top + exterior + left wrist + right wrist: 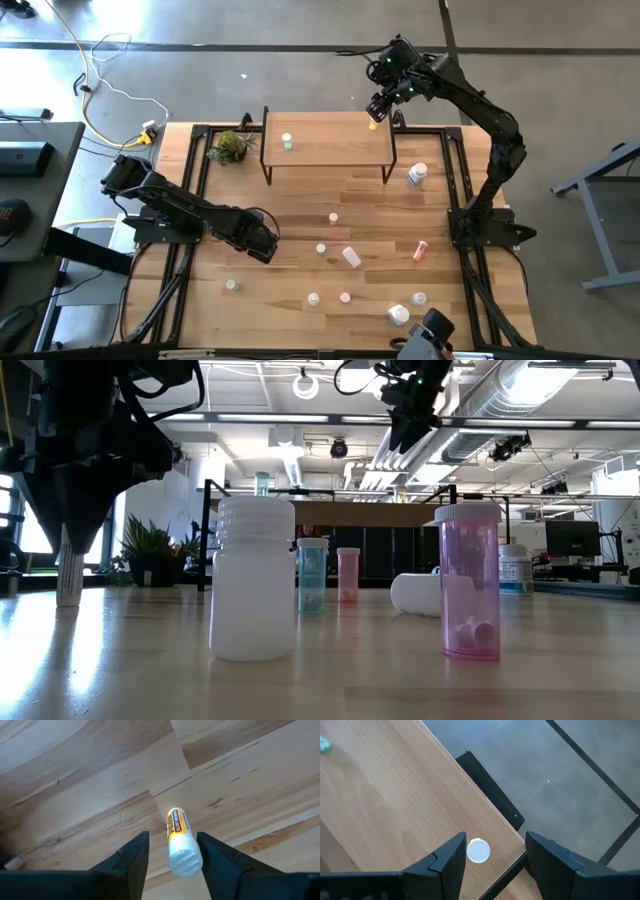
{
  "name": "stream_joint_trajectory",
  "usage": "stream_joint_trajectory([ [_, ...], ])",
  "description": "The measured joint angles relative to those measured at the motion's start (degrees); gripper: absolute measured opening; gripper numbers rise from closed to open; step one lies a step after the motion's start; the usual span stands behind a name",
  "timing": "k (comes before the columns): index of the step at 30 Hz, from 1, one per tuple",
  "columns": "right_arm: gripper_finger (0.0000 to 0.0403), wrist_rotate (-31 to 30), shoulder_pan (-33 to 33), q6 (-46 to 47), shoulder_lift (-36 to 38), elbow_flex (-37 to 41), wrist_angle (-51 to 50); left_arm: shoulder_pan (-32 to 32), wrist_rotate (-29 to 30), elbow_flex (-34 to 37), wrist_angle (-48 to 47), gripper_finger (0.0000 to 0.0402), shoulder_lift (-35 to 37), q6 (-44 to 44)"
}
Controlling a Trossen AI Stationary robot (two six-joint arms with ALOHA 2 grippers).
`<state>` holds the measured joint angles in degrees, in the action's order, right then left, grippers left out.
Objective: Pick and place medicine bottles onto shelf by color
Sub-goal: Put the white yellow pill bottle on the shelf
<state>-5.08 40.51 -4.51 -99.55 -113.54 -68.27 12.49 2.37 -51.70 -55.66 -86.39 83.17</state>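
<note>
Closest to my lens: a white-capped bottle w/ yellow label (181,840) standing on the wood between my left hand's (172,851) fingers. The jaws sit either side w/ slim gaps, not clenched on it yet; can't tell if either pad touches. That hand is low at the surface's (290,215) left side, about midway along it.

My right hand (376,110) hovers over the shelf's (330,150) right rear corner, jaws apart, gripping nothing. A small white-capped yellow bottle (478,851) stands under it, right by the shelf edge.

Progress, as I judge it: early. Only that one and a green bottle (287,142) on the shelf's left part are up. About ten remain on the surface, pink, white, red, some lying down.

Room: shelf middle is bare, plenty of landing space. Yellow one sits close to the corner drop, so careful there. Plant (232,147) crowds the shelf's left end.
</note>
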Motion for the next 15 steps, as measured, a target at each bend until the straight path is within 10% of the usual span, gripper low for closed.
stream_joint_trajectory([
  [15,0.0195,-0.07,0.0,0.02,0.0,0.0,0.39,0.0,-0.17,0.01,-0.03,0.0085,-0.09,-2.42],
])
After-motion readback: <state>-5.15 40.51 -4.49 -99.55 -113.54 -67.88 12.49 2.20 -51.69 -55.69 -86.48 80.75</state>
